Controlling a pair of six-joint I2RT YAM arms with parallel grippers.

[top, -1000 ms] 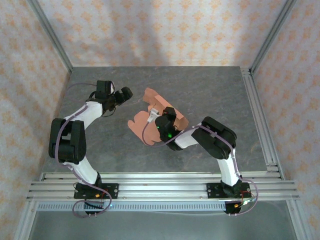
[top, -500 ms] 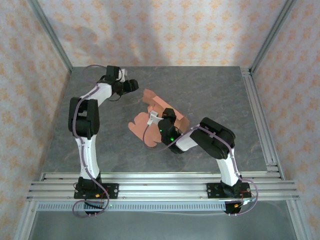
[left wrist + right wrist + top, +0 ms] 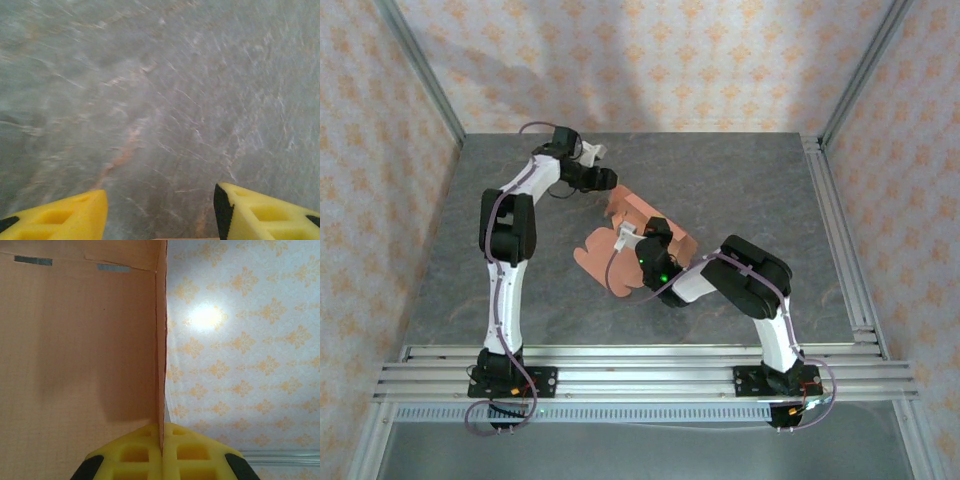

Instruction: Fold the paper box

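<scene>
Grey table | paper box, partly folded, mid-table | right gripper pinches box's upright panel, probably anchoring it | left gripper, fingers spread, just beyond box's far edge, apparently poised for a flap

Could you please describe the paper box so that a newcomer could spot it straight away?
On the grey stone-patterned table, look near the middle. The paper box is there as a partly raised card sheet with rounded flaps, one edge pinched by the right gripper. It is the one salmon-orange thing among black-and-white arms.
</scene>
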